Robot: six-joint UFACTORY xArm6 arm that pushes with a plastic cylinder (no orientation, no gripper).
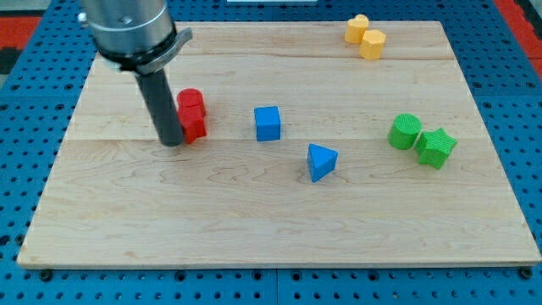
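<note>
My tip (172, 141) rests on the wooden board (254, 212) at the view's left. It touches, or nearly touches, the left side of the lower of two red blocks (194, 126). The upper red block (190, 101), a rounded one, sits right against it. A blue cube (268, 123) lies to the right of the red pair. Further right and lower lies a blue triangular block (321, 161).
A green cylinder (405, 130) and a green star-shaped block (435, 147) stand together at the view's right. Two yellow blocks (365, 36) sit close together at the top right. Blue pegboard (25, 169) surrounds the board.
</note>
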